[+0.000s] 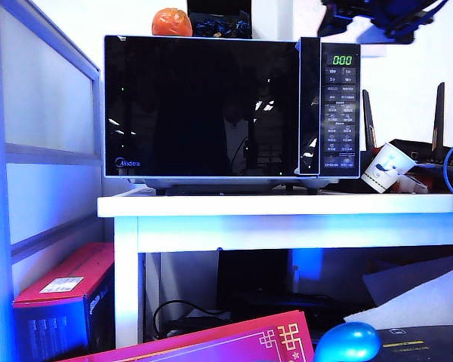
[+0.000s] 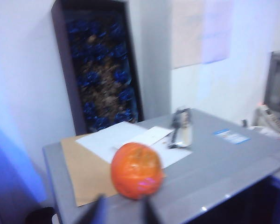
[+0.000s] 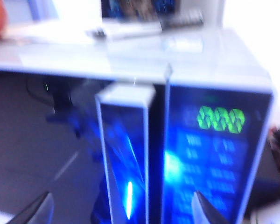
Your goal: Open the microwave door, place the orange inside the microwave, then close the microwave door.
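Still short of handle strip [image 3: 126,154]: right gripper [image 3: 121,212] (spread).

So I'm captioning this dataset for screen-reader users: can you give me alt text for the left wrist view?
An orange sits on the grey top of the microwave, just ahead of the left gripper, whose dark fingers stand slightly apart and hold nothing. Behind the fruit lie white papers on brown card, with a dark box against the wall.

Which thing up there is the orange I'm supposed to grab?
Find the black microwave on the white table. The orange sits on its top, toward the left, just ahead of the left gripper. It is the only round, bright orange thing there; beside it lie flat papers.
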Robot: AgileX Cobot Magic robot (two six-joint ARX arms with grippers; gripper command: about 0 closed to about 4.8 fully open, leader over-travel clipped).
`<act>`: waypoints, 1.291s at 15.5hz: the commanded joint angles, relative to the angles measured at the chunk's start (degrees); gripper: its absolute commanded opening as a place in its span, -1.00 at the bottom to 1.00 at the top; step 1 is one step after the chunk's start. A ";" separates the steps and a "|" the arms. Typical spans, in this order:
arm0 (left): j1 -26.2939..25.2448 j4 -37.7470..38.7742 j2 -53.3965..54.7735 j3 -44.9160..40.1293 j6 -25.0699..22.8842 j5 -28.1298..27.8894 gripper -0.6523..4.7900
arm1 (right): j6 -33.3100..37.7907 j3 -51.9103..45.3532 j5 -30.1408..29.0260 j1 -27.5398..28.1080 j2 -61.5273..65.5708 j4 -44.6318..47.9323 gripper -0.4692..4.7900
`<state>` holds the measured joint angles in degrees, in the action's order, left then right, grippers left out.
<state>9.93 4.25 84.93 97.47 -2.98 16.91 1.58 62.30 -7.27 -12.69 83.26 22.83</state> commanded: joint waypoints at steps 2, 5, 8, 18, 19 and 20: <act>1.01 -6.58 7.28 0.15 0.22 -0.11 0.33 | -0.07 1.22 -0.11 -0.92 -0.44 3.15 0.66; 2.56 -15.39 13.73 0.15 0.22 -0.17 1.00 | 0.00 2.38 -0.11 -1.29 -0.44 3.63 0.66; 3.54 -21.09 17.40 0.26 0.44 -0.26 1.00 | 0.00 2.38 -0.11 -1.53 -0.42 3.87 0.66; 4.61 -23.69 27.82 10.86 0.42 -3.32 1.00 | 0.39 2.60 -0.52 -1.64 -0.42 4.42 0.66; 4.81 -23.43 28.65 12.44 0.42 -3.30 1.00 | 0.39 2.58 -0.52 -1.64 -0.42 4.42 0.66; 5.09 -23.47 29.11 13.22 0.42 -3.32 1.00 | 0.39 2.60 -0.55 -1.64 -0.42 4.39 0.66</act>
<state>14.76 -19.07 113.65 109.93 -2.76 13.32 1.87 64.51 -7.60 -14.24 83.15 26.24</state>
